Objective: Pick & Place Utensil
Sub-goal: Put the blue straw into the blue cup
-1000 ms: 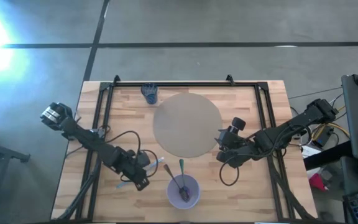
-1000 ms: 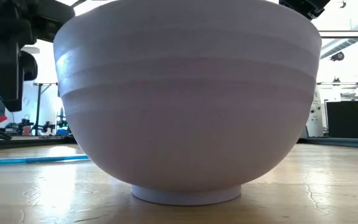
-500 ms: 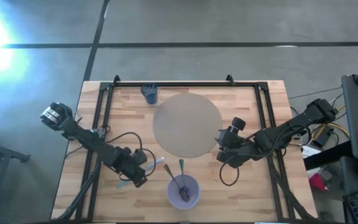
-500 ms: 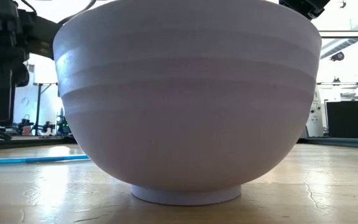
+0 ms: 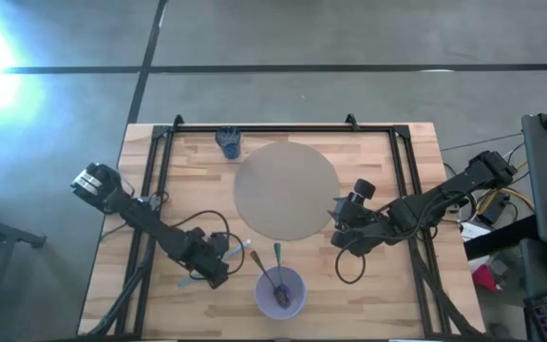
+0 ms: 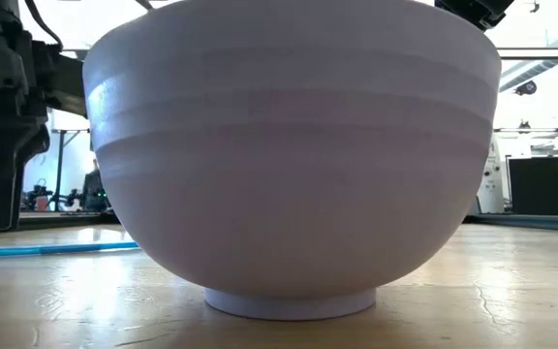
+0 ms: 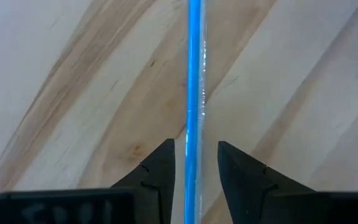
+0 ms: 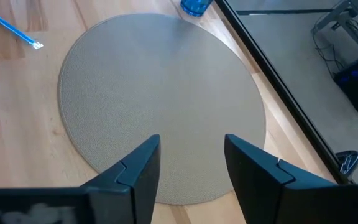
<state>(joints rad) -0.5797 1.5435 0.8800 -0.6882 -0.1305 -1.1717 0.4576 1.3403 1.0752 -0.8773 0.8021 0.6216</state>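
Beside the bowl [image 5: 281, 290], we hold the left gripper [image 7: 194, 169] with fingers parted, empty, straddling the blue utensil [image 7: 194, 93] (right gripper [image 8: 191, 163] waits open); we should lower squarely, then close.

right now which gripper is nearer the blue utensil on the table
Left. The left gripper hangs right over the blue utensil, its open jaws on either side of the handle. The right gripper is across the table, over the round mat, jaws open.
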